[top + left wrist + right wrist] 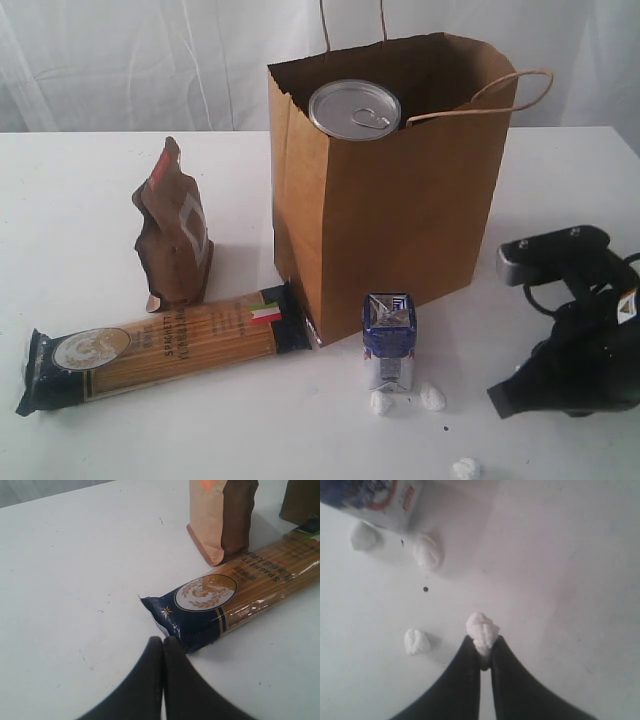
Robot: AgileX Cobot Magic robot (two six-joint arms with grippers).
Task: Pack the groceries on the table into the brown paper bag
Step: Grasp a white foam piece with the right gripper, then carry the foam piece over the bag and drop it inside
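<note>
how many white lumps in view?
4. One lump pinched in the right hand, one loose nearby, two by the carton. Others may hide behind the bag.

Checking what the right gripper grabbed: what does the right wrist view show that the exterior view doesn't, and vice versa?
Only the right wrist view: the right gripper shut on a crumb. Only the exterior view: the bag with the can inside, the pouch, the spaghetti. Both: the carton, loose crumbs beside it, the table.
</note>
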